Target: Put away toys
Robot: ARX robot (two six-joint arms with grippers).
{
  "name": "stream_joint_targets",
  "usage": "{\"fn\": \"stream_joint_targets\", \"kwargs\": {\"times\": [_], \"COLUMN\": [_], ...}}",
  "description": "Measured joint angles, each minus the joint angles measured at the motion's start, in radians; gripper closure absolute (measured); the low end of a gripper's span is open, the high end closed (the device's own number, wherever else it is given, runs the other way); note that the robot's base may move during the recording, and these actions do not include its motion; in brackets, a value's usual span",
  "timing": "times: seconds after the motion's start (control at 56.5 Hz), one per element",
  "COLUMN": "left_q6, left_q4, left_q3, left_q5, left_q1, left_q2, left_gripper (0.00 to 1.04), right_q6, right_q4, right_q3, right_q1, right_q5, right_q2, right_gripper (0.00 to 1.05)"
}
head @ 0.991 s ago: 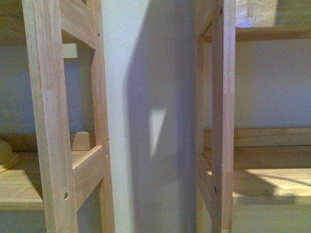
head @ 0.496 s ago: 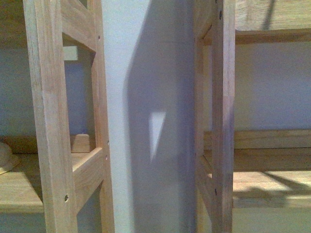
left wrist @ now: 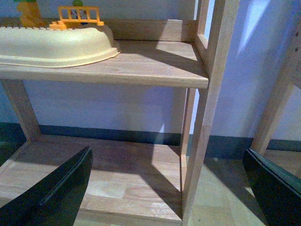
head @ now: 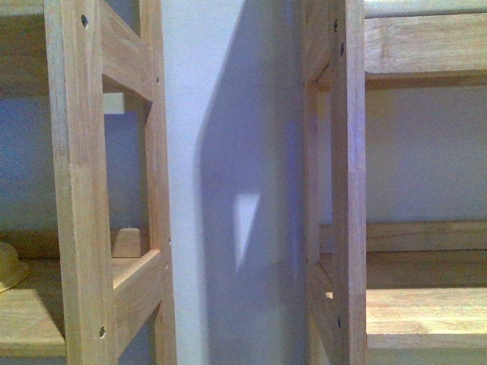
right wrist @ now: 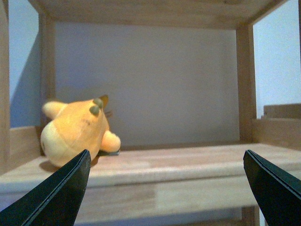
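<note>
Lying on a wooden shelf, the plush toy faces spread, empty right fingers.

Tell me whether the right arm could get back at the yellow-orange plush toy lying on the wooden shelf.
Probably yes. The yellow-orange plush toy lies near the front edge of the wooden shelf, with the open right gripper facing it and nothing between them. It sits off to one side, so the arm would need to shift.

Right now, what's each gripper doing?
Left gripper: open, holding nothing.
Right gripper: open, empty; the plush toy lies on the shelf.
</note>
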State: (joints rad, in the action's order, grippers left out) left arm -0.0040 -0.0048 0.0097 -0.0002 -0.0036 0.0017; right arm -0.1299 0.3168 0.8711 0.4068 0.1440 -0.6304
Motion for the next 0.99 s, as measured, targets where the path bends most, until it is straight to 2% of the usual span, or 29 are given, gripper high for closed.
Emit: {"fn": "stream_joint_targets", "kwargs": {"times": [0.089, 0.177, 0.478, 0.531, 0.761, 0.779, 0.797, 0.85, 0.885, 0.991], "left_q6": [0.000, 0.000, 0.000, 0.000, 0.000, 0.000, 0.000, 0.000, 0.000, 0.000], "left_q4": [0.000, 0.000, 0.000, 0.000, 0.000, 0.000, 0.000, 0.000, 0.000, 0.000], "left_q3": [0.000, 0.000, 0.000, 0.000, 0.000, 0.000, 0.000, 0.000, 0.000, 0.000], "left_q5": [0.000, 0.000, 0.000, 0.000, 0.000, 0.000, 0.000, 0.000, 0.000, 0.000], "left_q1": [0.000, 0.000, 0.000, 0.000, 0.000, 0.000, 0.000, 0.000, 0.000, 0.000], "left_q2": [0.000, 0.000, 0.000, 0.000, 0.000, 0.000, 0.000, 0.000, 0.000, 0.000], "left_gripper": [0.06, 0.06, 0.06, 0.06, 0.06, 0.06, 0.06, 0.06, 0.06, 0.06], "right_q6": [-0.034, -0.055, -0.050, -0.042, -0.031, -0.026, 0.005, 0.063, 0.083, 0.105], "right_q4": [-0.027, -0.039, -0.111, -0.108, -0.103, -0.114, -0.187, -0.341, -0.374, -0.372], "right_q3": [-0.107, -0.192, -0.569, -0.613, -0.639, -0.636, -0.615, -0.596, -0.613, -0.648], "right_q1": [0.003, -0.034, -0.415, -0.462, -0.488, -0.484, -0.463, -0.421, -0.416, -0.412], "right_q5": [0.036, 0.017, -0.311, -0.335, -0.347, -0.332, -0.266, -0.165, -0.150, -0.147], "right_q2": [0.076, 0.132, 0.380, 0.394, 0.402, 0.402, 0.406, 0.422, 0.433, 0.456], "right_gripper": [0.07, 0.07, 0.07, 0.07, 0.07, 0.07, 0.12, 0.24, 0.32, 0.47]}}
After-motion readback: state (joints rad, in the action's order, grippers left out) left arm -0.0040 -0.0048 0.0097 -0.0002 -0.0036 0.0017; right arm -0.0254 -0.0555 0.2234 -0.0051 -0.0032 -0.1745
